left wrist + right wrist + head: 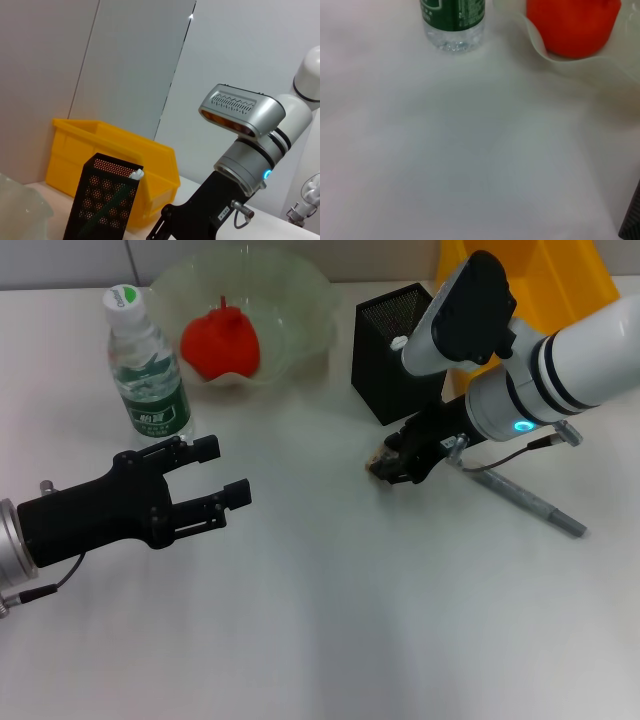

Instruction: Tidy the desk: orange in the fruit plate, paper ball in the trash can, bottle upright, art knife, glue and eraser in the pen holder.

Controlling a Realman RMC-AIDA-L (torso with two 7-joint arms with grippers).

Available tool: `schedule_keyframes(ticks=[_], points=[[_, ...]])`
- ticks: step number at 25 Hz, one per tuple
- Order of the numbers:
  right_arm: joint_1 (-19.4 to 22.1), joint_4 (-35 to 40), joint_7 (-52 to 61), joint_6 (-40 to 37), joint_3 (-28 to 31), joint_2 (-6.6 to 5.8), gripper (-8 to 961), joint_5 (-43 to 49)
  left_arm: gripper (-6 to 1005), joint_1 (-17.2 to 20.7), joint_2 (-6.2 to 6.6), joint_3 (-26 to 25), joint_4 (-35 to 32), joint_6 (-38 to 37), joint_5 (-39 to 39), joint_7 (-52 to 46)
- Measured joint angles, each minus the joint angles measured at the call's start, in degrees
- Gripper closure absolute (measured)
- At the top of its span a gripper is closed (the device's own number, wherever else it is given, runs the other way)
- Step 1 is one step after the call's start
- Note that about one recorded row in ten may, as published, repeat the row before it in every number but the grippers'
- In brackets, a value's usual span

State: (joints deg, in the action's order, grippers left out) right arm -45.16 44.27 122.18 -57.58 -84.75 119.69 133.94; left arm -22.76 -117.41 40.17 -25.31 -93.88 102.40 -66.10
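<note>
While the right gripper [392,466] is pressing down at a small brownish thing [378,462] beside the one black pen holder [392,350], its fingers are closing around it. One bottle [146,365] is standing upright, one orange [220,341] is sitting in the fruit plate [300,300], and one grey art knife [528,500] is lying on the desk [330,620]. Left gripper [228,477] is hovering with fingers spread, holding nothing.
</note>
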Motion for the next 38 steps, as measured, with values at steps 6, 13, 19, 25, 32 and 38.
schedule_keyframes(ticks=[6,13,19,25,32,38], points=[[0.9,2.1,-0.1,-1.5,0.4,-0.19,554,-3.2,201,0.0,0.08,0.2,0.0,-0.1,-0.1,0.0],[3.1,10.5,0.1,-11.4,7.0,-0.38,570,-5.9,201,0.0,0.29,0.3,0.0,-0.3,-0.1,0.0],[3.6,15.9,-0.2,-21.0,17.7,-0.48,612,-7.7,201,-0.2,0.33,0.3,0.0,-0.4,-0.1,0.1],[3.1,19.2,-0.5,-26.4,24.3,-0.84,622,-8.7,201,-0.5,0.34,0.2,-0.1,-0.4,-0.1,0.2],[2.0,22.6,0.0,-27.9,27.9,-1.6,620,-8.4,201,-0.7,0.28,0.1,-0.2,-0.4,-0.1,0.0],[1.2,24.2,0.1,-27.8,30.1,-2.63,619,-7.8,201,-0.7,0.23,-0.1,-0.1,-0.3,-0.1,0.0]])
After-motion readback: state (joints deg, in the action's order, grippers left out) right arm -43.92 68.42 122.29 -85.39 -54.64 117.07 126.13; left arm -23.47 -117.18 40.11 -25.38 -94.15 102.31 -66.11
